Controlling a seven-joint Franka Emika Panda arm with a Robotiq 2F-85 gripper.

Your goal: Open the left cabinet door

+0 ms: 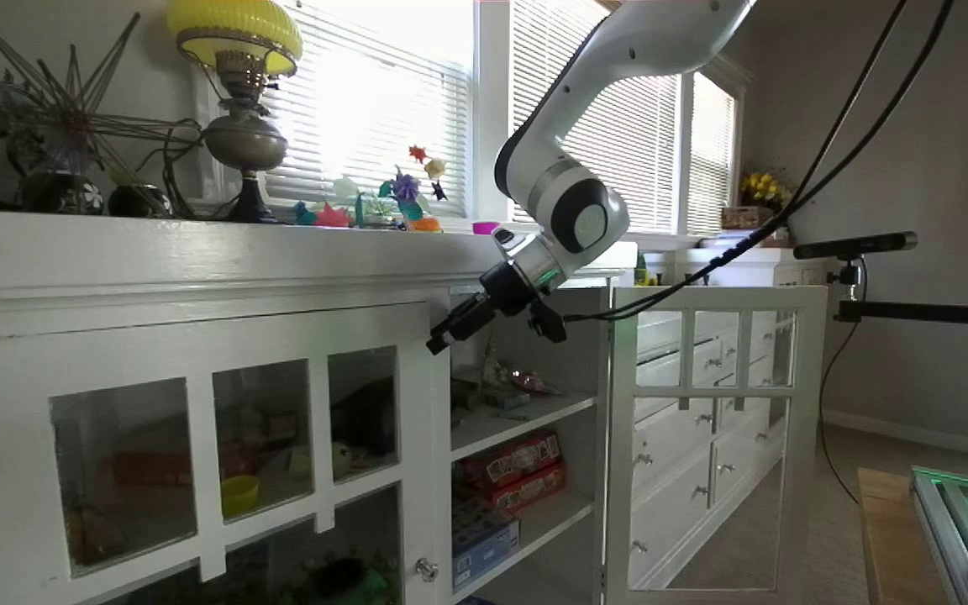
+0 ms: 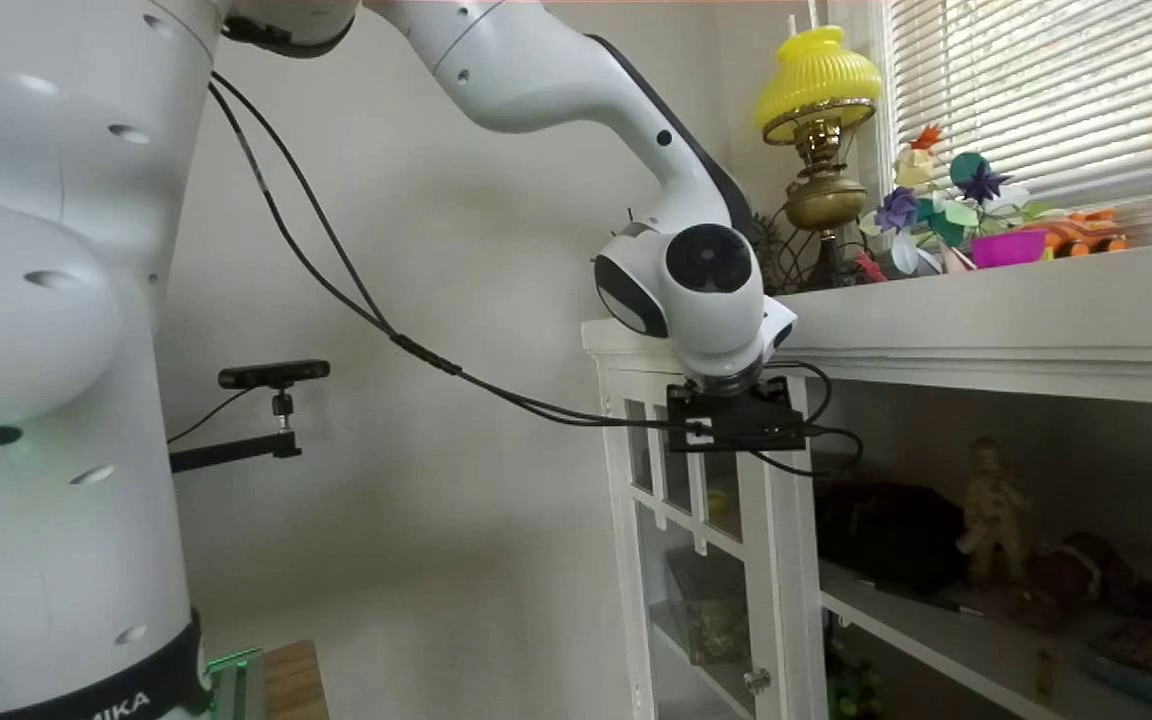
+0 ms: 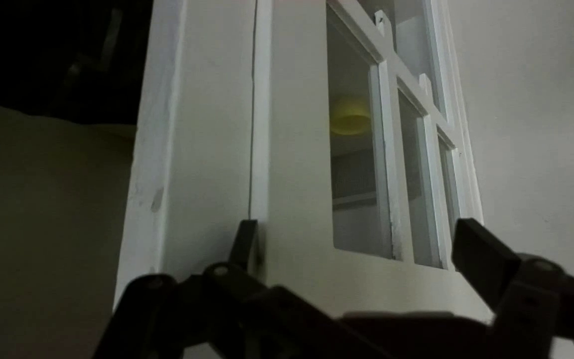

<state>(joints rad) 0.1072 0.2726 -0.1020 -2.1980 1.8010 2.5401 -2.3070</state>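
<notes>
Robotiq gripper [image 3: 357, 239] fingers [image 3: 243, 244] stand wide apart in the wrist view, with nothing clasped between them. From an exterior view the gripper slants down and to the left, below the front edge of the white counter [image 1: 198, 252], its tips just beside the upper corner of the left cabinet door [image 1: 205, 458], on the knob side. That door lies directly under the counter's front edge, toward the counter's corner by the wall [image 2: 476, 500], and looks shut in its frame. Its knob [image 1: 426, 570] is well below the gripper.

Seen from the wrist, one fingertip sits at the seam between the door's edge and a white post [image 3: 212, 124]; whether it touches the wood, I cannot tell. The opposite finger is out in front of the door's panes. Behind the glass is a yellow bowl [image 1: 239, 496].

Beside the door, under the same front edge, red boxes [image 1: 526, 470] lie on a shelf [image 1: 564, 504]. Near the counter's right-hand corner in that exterior view, another white paned door [image 1: 702, 391] stands swung outward. An oil lamp [image 1: 242, 143] with a yellow shade stands upright on the counter.
</notes>
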